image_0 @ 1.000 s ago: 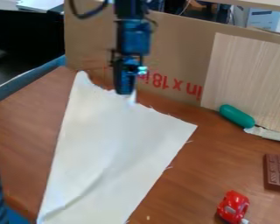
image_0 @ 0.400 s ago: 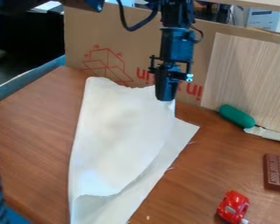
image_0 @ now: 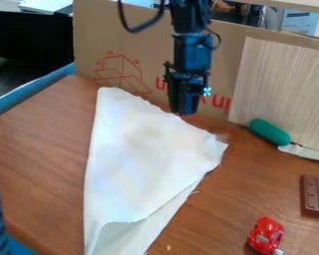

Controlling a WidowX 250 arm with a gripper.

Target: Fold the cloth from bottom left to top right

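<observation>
- Fingers (image_0: 184, 105) hanging just over the cloth's far edge, pointing down; can't tell if open or closed, but no cloth seen hanging from them.
- Cloth (image_0: 145, 154) below, on the bench (image_0: 39, 149), doubled over: crease runs down the left side, top layer's corner lies at the right, approx. on the corner under it.
- Progress check: fold prob. mostly done. Main flap is across; a strip of bottom layer shows along the near right side, so the match isn't perfect.
- Left to do, my guess: poss. a small tidy of that near right edge, then clear off. Risk: a snag could drag the top layer askew.
- Writing: red print (image_0: 220, 102) on the cardboard (image_0: 109, 30) behind, upside down, partly hidden by the gripper, w/ a red line drawing (image_0: 122, 70) to its left.
- Right side: red toy car (image_0: 265, 234) near, choc. bar (image_0: 314, 196) beyond, green object (image_0: 269, 132) farther back.
</observation>
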